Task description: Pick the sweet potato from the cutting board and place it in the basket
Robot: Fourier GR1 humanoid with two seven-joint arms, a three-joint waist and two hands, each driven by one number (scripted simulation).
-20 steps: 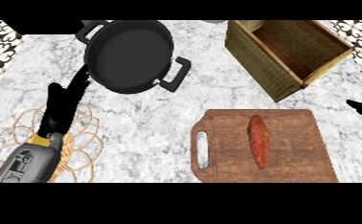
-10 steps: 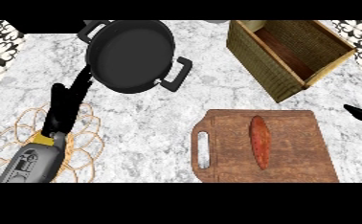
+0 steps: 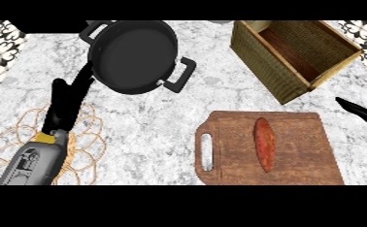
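A long reddish-orange sweet potato lies lengthwise on the wooden cutting board at the lower right. The woven basket stands tilted at the upper right, its brown inside showing. My left hand is at the left, fingers straight and pointing up towards the pan, holding nothing. Only a black fingertip of my right hand shows at the right edge, above the board's far right corner and apart from the sweet potato.
A black two-handled pan sits at the upper left on the marble counter. A wire trivet lies under my left forearm at the lower left.
The right hand's fingertip has come a little further in from the right edge. The left hand, sweet potato and board have not moved.
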